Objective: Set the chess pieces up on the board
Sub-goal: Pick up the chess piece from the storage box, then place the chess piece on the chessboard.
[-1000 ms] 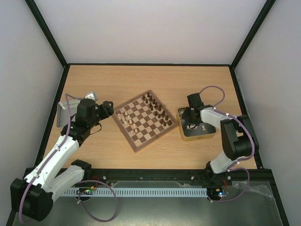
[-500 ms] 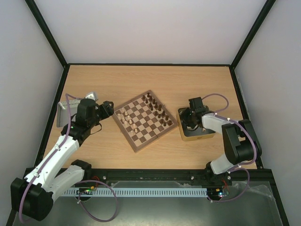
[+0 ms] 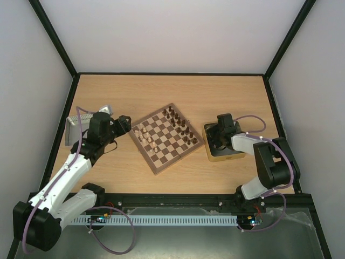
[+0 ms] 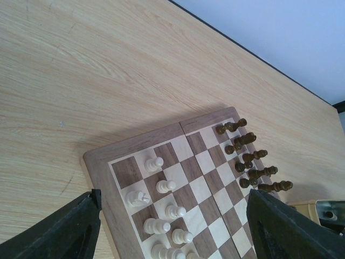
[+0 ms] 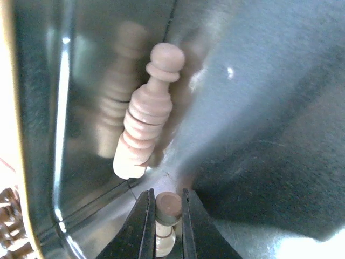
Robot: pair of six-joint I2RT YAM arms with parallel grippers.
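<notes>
Your right gripper [image 5: 168,213] was almost shut, and its two black fingers pinched a small light cream wooden chess piece [image 5: 168,208] by the head, inside the rectangular metal tin [image 3: 229,157] on the right of the table. A second cream piece [image 5: 144,135] lay tilted just beside it. Your left gripper [image 4: 172,216] was wide open and held nothing, above the left corner of the square wooden chessboard [image 3: 170,154]. There more cream chessmen [image 4: 161,186] stood, and dark brown chessmen [image 4: 249,156] lined the far right side.
</notes>
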